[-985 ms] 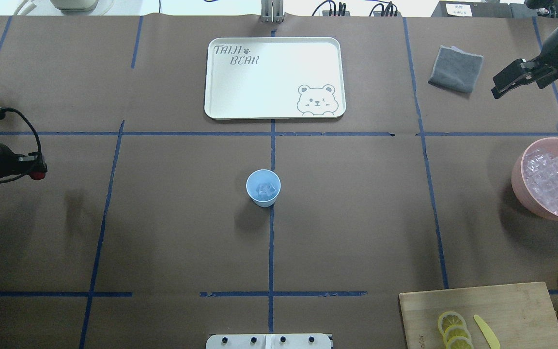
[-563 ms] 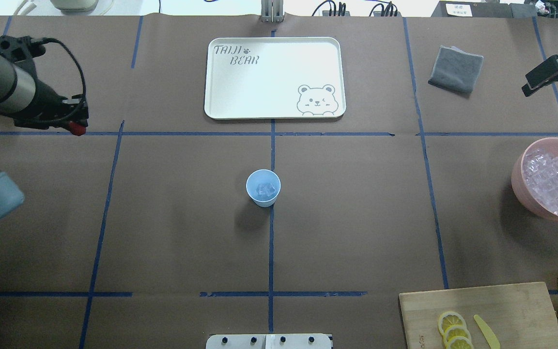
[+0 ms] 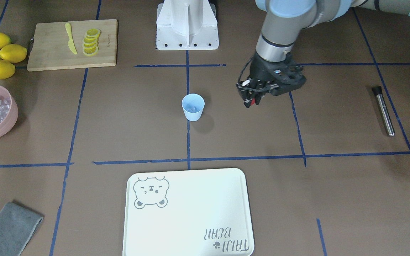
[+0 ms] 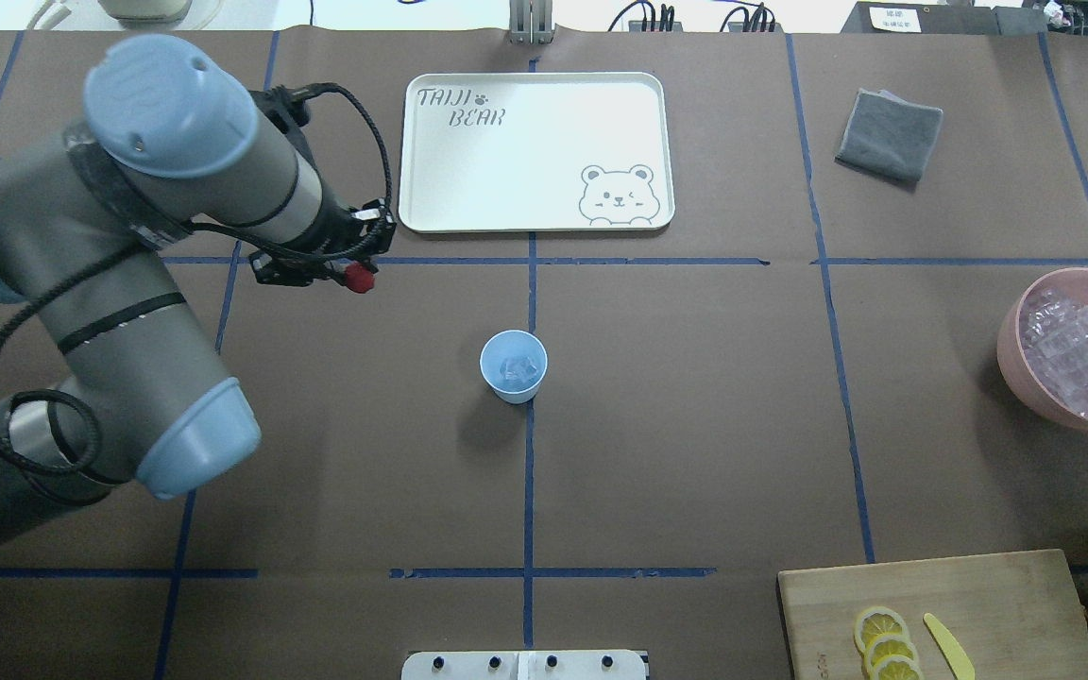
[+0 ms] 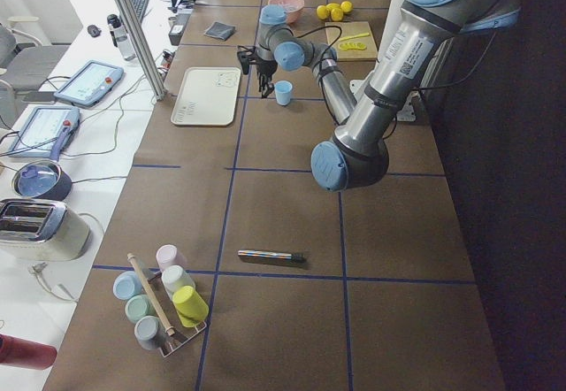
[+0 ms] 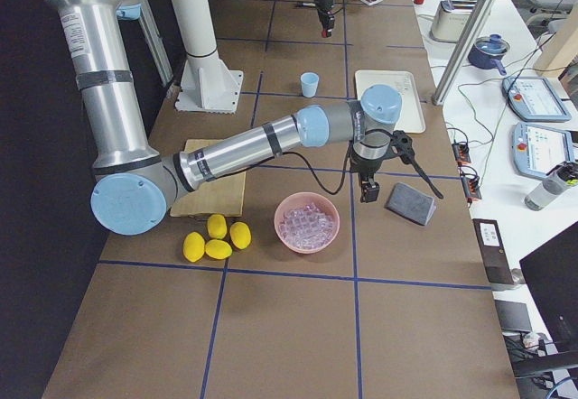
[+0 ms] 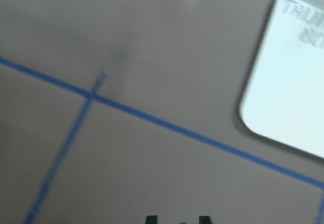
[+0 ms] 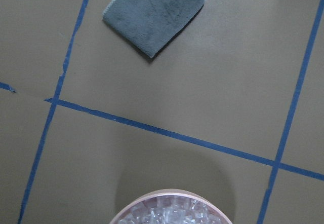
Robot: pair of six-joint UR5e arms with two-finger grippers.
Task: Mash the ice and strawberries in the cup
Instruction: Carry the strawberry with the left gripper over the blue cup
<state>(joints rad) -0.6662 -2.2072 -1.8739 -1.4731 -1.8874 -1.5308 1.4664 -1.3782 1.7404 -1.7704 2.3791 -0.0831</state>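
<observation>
One strawberry (image 4: pixel 359 280) clamped in left gripper (image 3: pixel 252 102), right gripper (image 6: pixel 368 191) state unclear, TAIJI BEAR tray (image 4: pixel 535 151)

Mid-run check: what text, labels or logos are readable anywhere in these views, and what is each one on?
"TAIJI BEAR", with a paw print and a bear drawing: printed on the white tray.
White sticker on the left arm: too small to read.
White label on the dark box behind the table: too small to read.
Small stamp on the cutting board: too small to read.
</observation>
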